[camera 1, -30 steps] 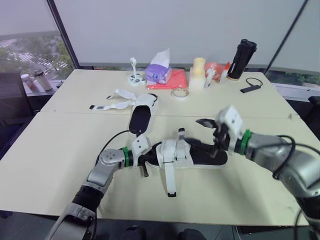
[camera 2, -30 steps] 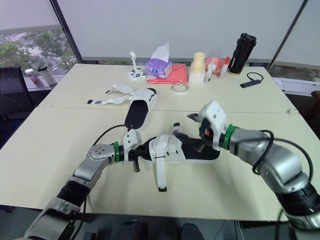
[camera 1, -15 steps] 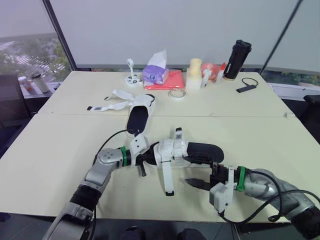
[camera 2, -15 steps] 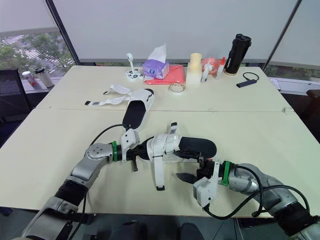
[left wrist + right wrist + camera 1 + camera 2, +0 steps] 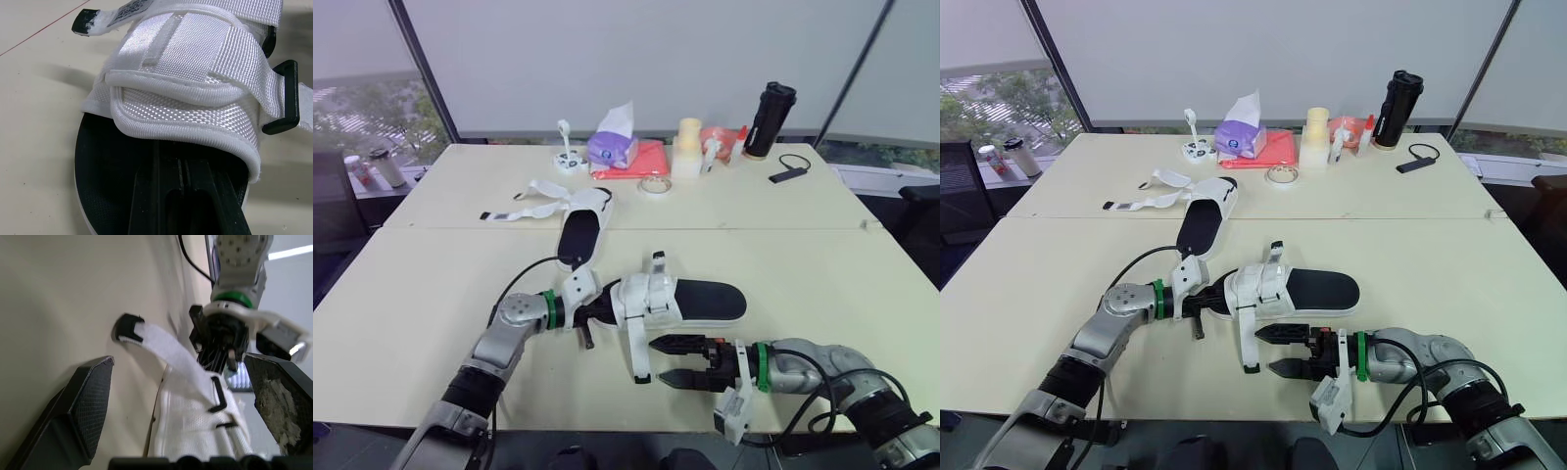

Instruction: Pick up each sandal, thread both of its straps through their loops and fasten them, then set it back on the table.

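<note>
The near sandal [image 5: 690, 299], black footbed with white straps, lies on the table's front half. My left gripper [image 5: 592, 313] is shut on its toe end; in the left wrist view one finger [image 5: 186, 196] runs along the footbed under the front strap [image 5: 195, 73], next to a black loop [image 5: 283, 98]. A loose strap [image 5: 636, 354] trails from the sandal toward the front edge. My right gripper [image 5: 658, 360] is open just right of that strap's tip [image 5: 124, 325], holding nothing. The second sandal [image 5: 582, 223] lies farther back, its straps [image 5: 524, 208] spread to the left.
Along the far edge stand a tissue pack [image 5: 612, 147] on a red cloth [image 5: 646, 157], a tape roll [image 5: 653, 184], a yellow cup [image 5: 688, 145], a black bottle [image 5: 769, 119] and a small black device with cable [image 5: 780, 176]. The table's front edge runs close under my right gripper.
My right gripper left the sandal's heel, swung down to the front edge and now faces the loose strap's tip, open. The left gripper kept its hold. The camera has tilted.
</note>
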